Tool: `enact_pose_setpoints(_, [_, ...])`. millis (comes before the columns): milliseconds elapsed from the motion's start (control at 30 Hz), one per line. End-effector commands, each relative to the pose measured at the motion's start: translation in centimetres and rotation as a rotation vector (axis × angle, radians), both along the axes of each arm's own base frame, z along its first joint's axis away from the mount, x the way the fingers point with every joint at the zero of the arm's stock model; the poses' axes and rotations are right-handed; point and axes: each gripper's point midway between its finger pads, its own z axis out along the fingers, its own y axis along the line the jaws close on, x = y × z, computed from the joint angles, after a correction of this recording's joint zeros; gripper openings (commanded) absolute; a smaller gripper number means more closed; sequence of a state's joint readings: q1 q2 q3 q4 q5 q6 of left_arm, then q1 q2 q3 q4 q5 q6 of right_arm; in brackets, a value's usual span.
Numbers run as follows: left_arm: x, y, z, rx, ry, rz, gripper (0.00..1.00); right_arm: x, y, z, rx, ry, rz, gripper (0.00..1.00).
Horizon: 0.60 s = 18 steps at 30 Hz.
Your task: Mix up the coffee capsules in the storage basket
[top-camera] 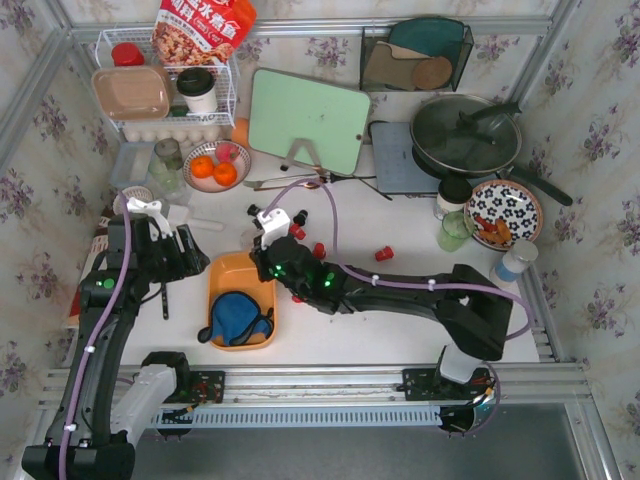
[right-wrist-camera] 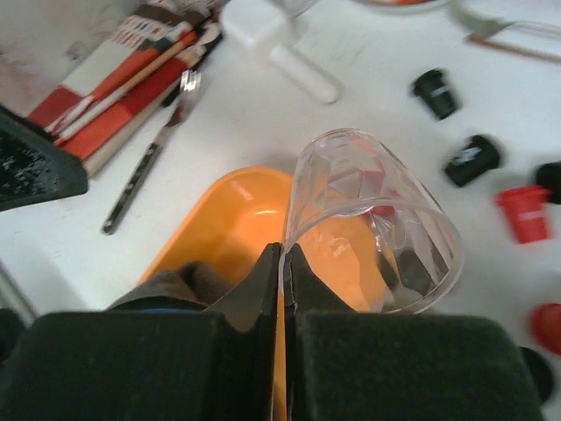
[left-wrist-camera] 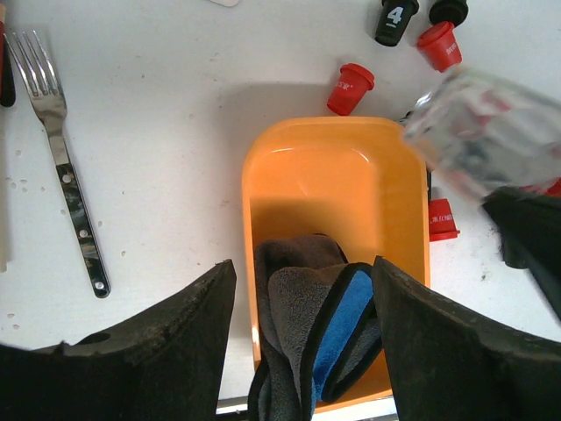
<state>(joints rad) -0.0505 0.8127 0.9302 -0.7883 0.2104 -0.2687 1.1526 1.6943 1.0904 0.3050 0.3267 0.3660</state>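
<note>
Basket (left-wrist-camera: 333, 167) orange, cloth (left-wrist-camera: 326, 320) in it grey with blue panel, black trim. Capsules (left-wrist-camera: 350, 88) red and black, table (left-wrist-camera: 175, 132) white. Glass (right-wrist-camera: 368, 202) clear, faceted. Board (top-camera: 305, 120) at far edge pale green. Plate (top-camera: 503, 203) by right edge white with black flowers.

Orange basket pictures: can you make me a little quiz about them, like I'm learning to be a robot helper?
1. True or false: the orange basket has a grey and blue cloth lying in it.
2. Pick one: what is the right gripper shut on? A) a fork B) the rim of a clear cup C) a spoon
3. Fill the gap: the red and black capsules in view lie on the white ___, outside the basket.

Key: 1 true; 2 B; 3 table.
</note>
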Motion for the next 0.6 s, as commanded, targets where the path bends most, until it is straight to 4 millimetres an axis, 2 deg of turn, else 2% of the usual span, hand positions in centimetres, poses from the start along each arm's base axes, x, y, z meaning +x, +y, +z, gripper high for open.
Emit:
enact_pose_setpoints(0, [0.3, -0.3, 0.3, -0.017, -0.016, -0.005, 0.66, 2.7, -4.9, 1.6, -0.198, -0.166, -0.159, 0.00])
enact_pose_setpoints(167, [0.3, -0.4, 0.3, -0.022, -0.014, -0.009, 0.66, 5.7, -10.6, 4.0, -0.386, -0.275, -0.330, 0.00])
enact_pose_setpoints(267, [0.3, -0.4, 0.3, -0.023, -0.013, -0.011, 0.66, 8.9, -15.2, 4.0, -0.501, -0.259, -0.441, 0.00])
enact_pose_setpoints(400, [0.4, -0.5, 0.2, -0.025, -0.009, -0.013, 0.66, 13.7, -22.8, 2.0, -0.663, -0.136, -0.557, 0.00])
enact_pose_setpoints(567, [0.4, -0.6, 0.1, -0.029, -0.003, -0.016, 0.66, 17.6, -29.2, -2.0, -0.783, 0.042, -0.606, 0.00])
